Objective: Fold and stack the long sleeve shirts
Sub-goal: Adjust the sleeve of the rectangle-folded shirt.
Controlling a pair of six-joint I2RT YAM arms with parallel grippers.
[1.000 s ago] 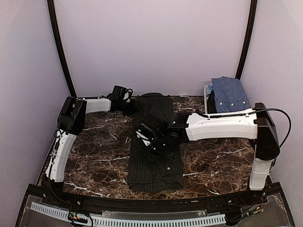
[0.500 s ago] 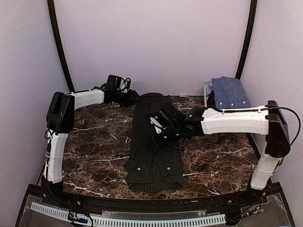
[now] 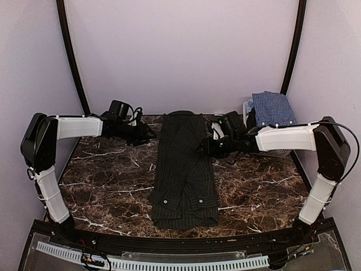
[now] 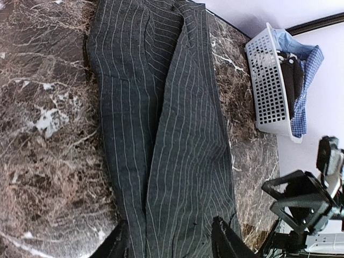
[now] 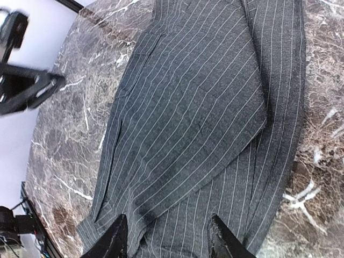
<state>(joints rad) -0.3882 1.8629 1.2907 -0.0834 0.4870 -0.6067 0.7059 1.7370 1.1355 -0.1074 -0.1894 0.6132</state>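
Note:
The black pinstriped long sleeve shirt (image 3: pixel 183 169) lies folded into a long narrow strip down the middle of the marble table (image 3: pixel 113 180), with its buttoned cuffs at the near end. My left gripper (image 3: pixel 150 134) hovers open just off the shirt's far left edge. In the left wrist view the open left gripper (image 4: pixel 171 243) is over the striped cloth (image 4: pixel 161 107). My right gripper (image 3: pixel 202 150) is open at the shirt's right edge. In the right wrist view the right gripper (image 5: pixel 168 242) holds nothing above the cloth (image 5: pixel 204 107). The blue-and-white check shirt (image 3: pixel 273 110) lies draped over the basket.
A white slatted plastic basket (image 3: pixel 248 113) stands at the far right corner and also shows as the basket (image 4: pixel 269 80) in the left wrist view. Black frame posts rise at both back corners. Bare marble lies on both sides of the shirt.
My right gripper opened, let the shirt go and drew back to the far right. My left arm pulled away to the left. The folded shirt stayed flat.

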